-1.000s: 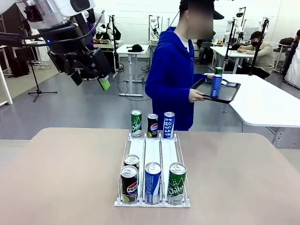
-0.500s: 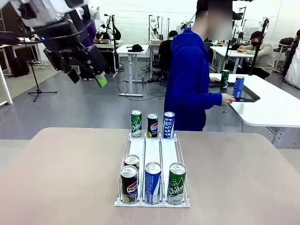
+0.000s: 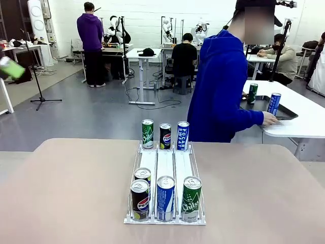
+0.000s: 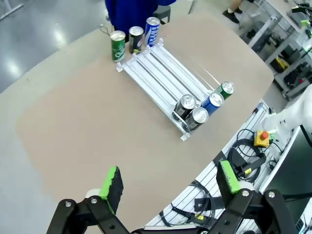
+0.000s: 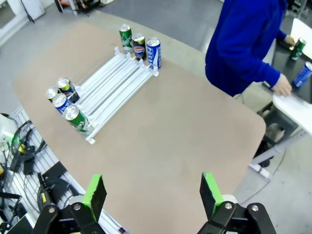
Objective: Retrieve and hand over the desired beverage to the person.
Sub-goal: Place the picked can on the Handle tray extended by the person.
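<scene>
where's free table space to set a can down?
Bare table on the robot's left and right of the can rack. Crowded at the rack's ends: four near cans, three far.

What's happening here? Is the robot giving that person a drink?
Not yet. The person in blue is turned away, setting a black tray with two cans on the side table. The drink cans wait in the white rack on the brown table, untouched. Both grippers, left and right, hang open high above the table, holding nothing.
</scene>
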Controlling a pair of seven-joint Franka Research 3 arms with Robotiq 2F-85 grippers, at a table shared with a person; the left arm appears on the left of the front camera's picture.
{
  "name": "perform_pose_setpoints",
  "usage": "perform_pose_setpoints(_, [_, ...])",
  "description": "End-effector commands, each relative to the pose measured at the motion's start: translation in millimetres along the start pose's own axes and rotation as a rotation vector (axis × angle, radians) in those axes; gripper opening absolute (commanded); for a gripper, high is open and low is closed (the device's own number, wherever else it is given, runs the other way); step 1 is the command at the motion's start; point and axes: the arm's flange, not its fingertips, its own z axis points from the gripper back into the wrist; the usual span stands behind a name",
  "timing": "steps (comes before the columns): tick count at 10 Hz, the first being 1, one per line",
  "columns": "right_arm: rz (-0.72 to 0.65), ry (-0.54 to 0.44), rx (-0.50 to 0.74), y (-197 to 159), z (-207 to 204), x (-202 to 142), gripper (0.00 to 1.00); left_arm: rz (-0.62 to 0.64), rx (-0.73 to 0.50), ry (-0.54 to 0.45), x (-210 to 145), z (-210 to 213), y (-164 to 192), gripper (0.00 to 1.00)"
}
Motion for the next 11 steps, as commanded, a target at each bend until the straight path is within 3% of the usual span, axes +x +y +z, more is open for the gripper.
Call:
perform_pose_setpoints(1, [0.001,0.000,0.001,0,-3,1,1.00,0.024,0.009,-0.028,-24,0,16,1.00])
perform_pose_setpoints(5, [0.001,0.000,0.001,0,-3,1,1.00,0.145,0.027,-0.001,-14,3,42,1.00])
perform_pose_setpoints(8, [0.001,0.000,0.001,0,-3,1,1.00,0.137,0.032,0.057,3,-4,41,1.00])
perform_pose_setpoints(11, [0.001,0.000,0.001,0,-3,1,1.00,0.117,0.043,0.051,2,-9,43,1.00])
